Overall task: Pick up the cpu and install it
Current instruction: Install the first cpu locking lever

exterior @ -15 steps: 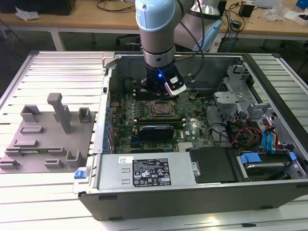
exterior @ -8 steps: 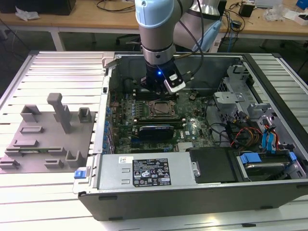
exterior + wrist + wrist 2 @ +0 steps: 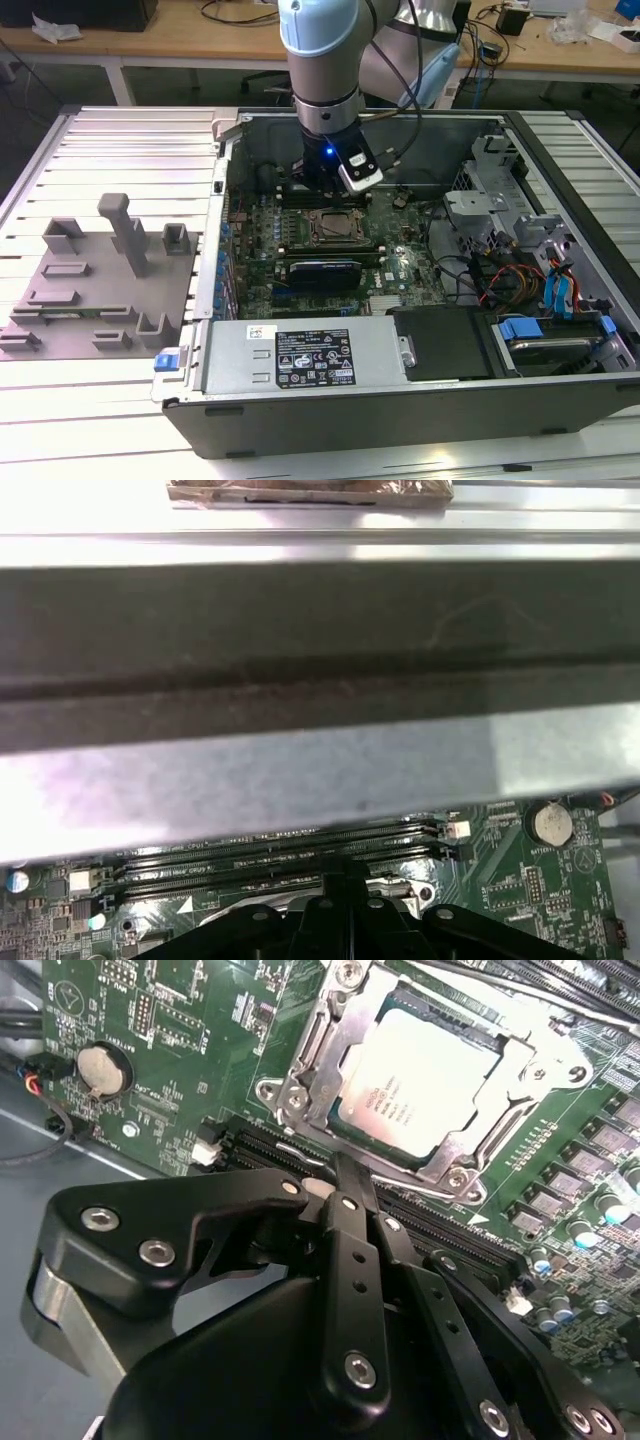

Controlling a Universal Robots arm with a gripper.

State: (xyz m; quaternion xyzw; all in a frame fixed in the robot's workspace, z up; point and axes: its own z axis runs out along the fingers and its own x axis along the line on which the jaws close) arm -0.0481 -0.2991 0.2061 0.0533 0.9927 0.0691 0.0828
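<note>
Exterior view first: the arm reaches down into the open computer case (image 3: 560, 400), its gripper (image 3: 330, 185) hovering just above the motherboard (image 3: 400, 255), near the case's far wall. The square socket (image 3: 333, 227) lies just below it; a grey fixture block (image 3: 95, 290) sits on the table at the exterior view's left.

Second wrist view: the cpu (image 3: 420, 1080) sits flat in the socket's metal frame (image 3: 300, 1070). The gripper's black fingers (image 3: 355, 1230) are drawn together with nothing between them, over the memory slots (image 3: 260, 1145) beside the socket. A coin battery (image 3: 100, 1068) lies further off.

First wrist view: the case's grey wall (image 3: 300, 770) blocks most of the scene, with memory slots (image 3: 280, 845) beneath.
</note>
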